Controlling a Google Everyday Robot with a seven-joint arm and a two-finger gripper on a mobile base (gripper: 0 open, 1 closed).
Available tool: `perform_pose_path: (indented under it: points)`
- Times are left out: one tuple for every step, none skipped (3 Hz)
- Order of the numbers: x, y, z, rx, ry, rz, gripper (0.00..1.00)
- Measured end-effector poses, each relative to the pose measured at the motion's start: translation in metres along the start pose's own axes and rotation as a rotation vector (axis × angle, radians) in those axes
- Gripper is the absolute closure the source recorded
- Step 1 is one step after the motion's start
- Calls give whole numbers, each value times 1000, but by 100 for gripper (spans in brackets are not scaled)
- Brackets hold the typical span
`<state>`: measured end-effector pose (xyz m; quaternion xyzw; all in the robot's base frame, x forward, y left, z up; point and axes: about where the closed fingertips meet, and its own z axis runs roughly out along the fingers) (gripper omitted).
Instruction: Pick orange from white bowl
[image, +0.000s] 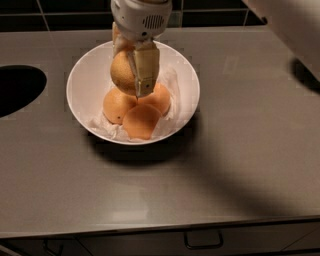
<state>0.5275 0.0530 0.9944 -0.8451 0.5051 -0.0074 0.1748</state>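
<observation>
While clamped on orange (122, 72) directly over 3 smaller fruits (142, 120): gripper (131, 82) above white bowl (80, 82) on bench (250, 150), fingers (145, 65) closed. Judged lift-out step. Next: raise straight, grip firm, clear of rim.

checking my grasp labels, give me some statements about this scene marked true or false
1. The gripper is shut on the orange, over the bowl. True.
2. No other fruit is in the bowl. False: three smaller fruits lie in it, under the orange.
3. Crumpled paper lines the bowl. True.
4. The bowl sits in the dark hole. False: it stands on the counter, to the right of the hole.
</observation>
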Motion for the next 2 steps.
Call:
perform_pose_path:
  points:
    - [-11,1,-17,49,7,-19,100]
    - [-11,0,-18,52,6,-19,100]
